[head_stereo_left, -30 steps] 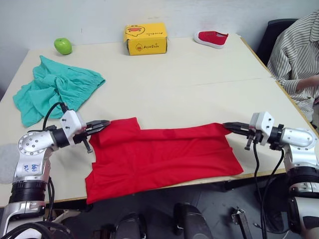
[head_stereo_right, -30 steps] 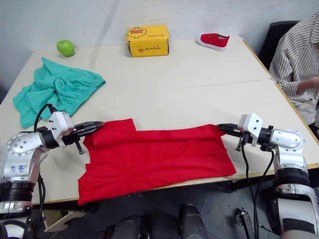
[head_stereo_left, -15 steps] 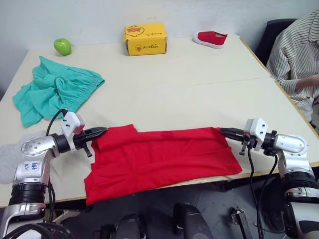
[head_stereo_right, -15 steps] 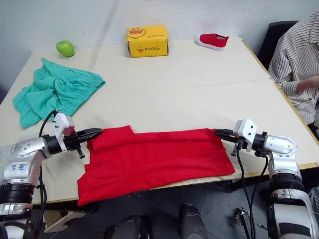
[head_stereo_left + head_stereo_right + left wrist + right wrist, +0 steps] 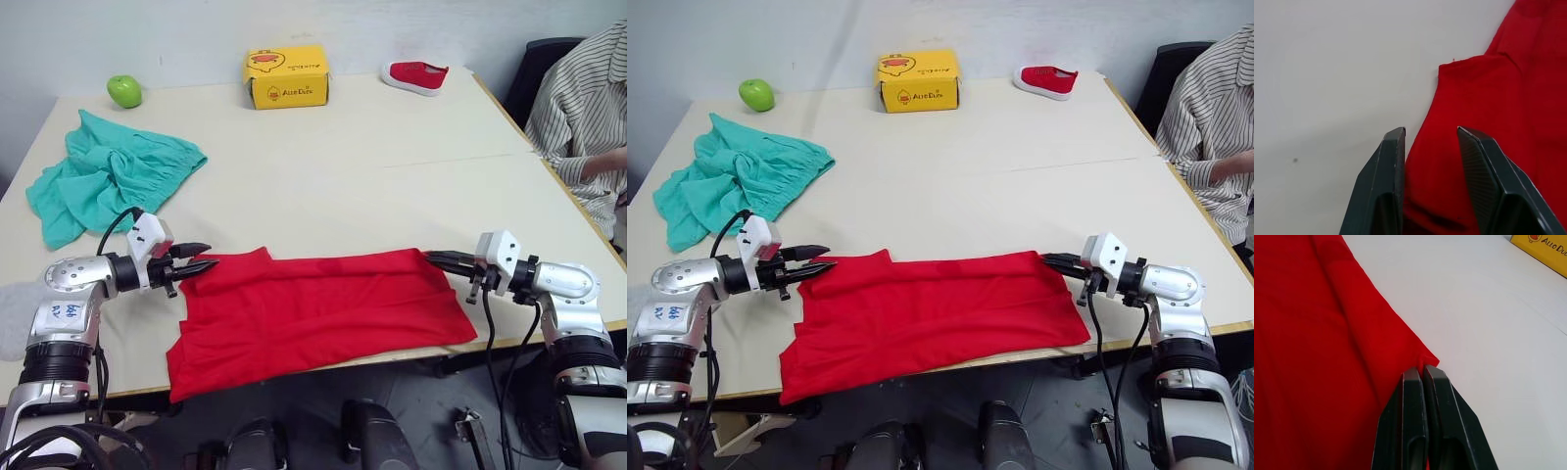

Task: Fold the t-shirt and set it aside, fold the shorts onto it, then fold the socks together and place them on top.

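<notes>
The red t-shirt point(image 5: 313, 308) lies folded into a wide band along the table's near edge, its lower left part hanging over the edge. My left gripper point(image 5: 206, 261) is open at the shirt's left end, with its fingers point(image 5: 1393, 161) low on either side of the cloth edge point(image 5: 1474, 93). My right gripper point(image 5: 431, 257) is shut on the shirt's far right corner point(image 5: 1422, 363). The teal shorts point(image 5: 108, 181) lie crumpled at the far left. A light grey fuzzy patch of the socks point(image 5: 14, 318) shows at the table's left edge, partly behind my left arm.
A green apple point(image 5: 124, 91), a yellow box point(image 5: 285, 75) and a small red shoe point(image 5: 416, 73) stand along the far edge of the table point(image 5: 392, 166). A person in a striped shirt point(image 5: 588, 108) sits at the right beside a dark chair point(image 5: 539, 64).
My left gripper has opened and let go of the shirt's left corner, which now lies flat. Both grippers have come down closer to the table. The right one still pinches its corner.
</notes>
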Controlling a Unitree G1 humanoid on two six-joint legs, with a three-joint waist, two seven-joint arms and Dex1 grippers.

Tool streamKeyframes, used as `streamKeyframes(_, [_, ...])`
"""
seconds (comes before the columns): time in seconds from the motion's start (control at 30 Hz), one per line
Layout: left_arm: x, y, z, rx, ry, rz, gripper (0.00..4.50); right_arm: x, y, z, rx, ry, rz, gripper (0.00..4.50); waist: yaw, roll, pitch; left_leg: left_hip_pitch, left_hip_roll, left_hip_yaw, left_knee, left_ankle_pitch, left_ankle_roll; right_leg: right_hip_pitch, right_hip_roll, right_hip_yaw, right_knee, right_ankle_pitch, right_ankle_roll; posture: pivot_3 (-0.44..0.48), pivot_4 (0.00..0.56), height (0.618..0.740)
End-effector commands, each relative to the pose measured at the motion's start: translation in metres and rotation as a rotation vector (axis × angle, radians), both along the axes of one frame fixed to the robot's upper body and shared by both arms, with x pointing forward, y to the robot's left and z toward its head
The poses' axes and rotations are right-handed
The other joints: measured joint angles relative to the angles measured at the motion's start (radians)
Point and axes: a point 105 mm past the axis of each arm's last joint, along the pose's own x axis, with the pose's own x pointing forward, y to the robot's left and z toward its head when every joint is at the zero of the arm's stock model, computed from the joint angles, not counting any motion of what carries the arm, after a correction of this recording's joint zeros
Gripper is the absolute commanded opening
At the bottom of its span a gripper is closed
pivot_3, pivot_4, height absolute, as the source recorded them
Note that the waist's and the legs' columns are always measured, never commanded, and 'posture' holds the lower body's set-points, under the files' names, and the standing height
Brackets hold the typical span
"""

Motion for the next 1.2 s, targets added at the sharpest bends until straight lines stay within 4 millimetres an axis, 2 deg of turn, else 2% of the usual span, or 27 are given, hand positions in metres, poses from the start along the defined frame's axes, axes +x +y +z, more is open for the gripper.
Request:
streamKeyframes(0.03, [0.004,0.006,0.003,0.054,-0.015,0.011,1.77,0.003,0.005,0.016,0.018,-0.06,0.013,0.0,0.0,0.0,0.0,0.0,0.0,0.0,0.0,0.0,0.0,0.0,0.0,0.0,0.0,0.0,0.0,0.0,0.15,0.74])
streamKeyframes(0.33, [0.016,0.016,0.006,0.03,-0.029,0.097,1.77,0.002,0.007,0.016,0.023,-0.051,0.019,0.0,0.0,0.0,0.0,0.0,0.0,0.0,0.0,0.0,0.0,0.0,0.0,0.0,0.001,0.0,0.0,0.0,0.15,0.74])
streamKeyframes(0.83, [0.004,0.012,-0.006,0.04,0.068,0.031,1.77,0.003,0.009,0.016,0.027,-0.036,0.024,0.0,0.0,0.0,0.0,0.0,0.0,0.0,0.0,0.0,0.0,0.0,0.0,0.0,0.001,0.0,0.0,0.0,0.15,0.74])
streamKeyframes(0.93, [0.003,0.013,-0.007,0.044,0.068,0.032,1.17,0.003,0.009,0.015,0.027,-0.035,0.025,0.0,0.0,0.0,0.0,0.0,0.0,0.0,0.0,0.0,0.0,0.0,0.0,0.0,0.001,0.0,0.0,0.0,0.15,0.74])
streamKeyframes(1.03, [0.003,0.013,-0.006,0.04,0.059,0.032,0.21,0.003,0.009,0.016,0.028,-0.036,0.025,0.0,0.0,0.0,0.0,0.0,0.0,0.0,0.0,0.0,0.0,0.0,0.0,0.0,0.001,0.0,0.0,0.0,0.15,0.74])
streamKeyframes(1.07, [0.004,0.013,-0.005,0.039,0.046,0.032,0.03,0.004,0.009,0.016,0.028,-0.037,0.024,0.0,0.0,0.0,0.0,0.0,0.0,0.0,0.0,0.0,0.0,0.0,0.0,0.0,0.001,0.0,0.0,0.0,0.15,0.74])
streamKeyframes(1.2, [0.006,0.013,0.004,0.043,-0.034,0.023,0.03,0.004,0.01,0.015,0.028,-0.036,0.025,0.0,0.0,0.0,0.0,0.0,0.0,0.0,0.0,0.0,0.0,0.0,0.0,0.0,0.001,0.0,0.0,0.0,0.15,0.74])
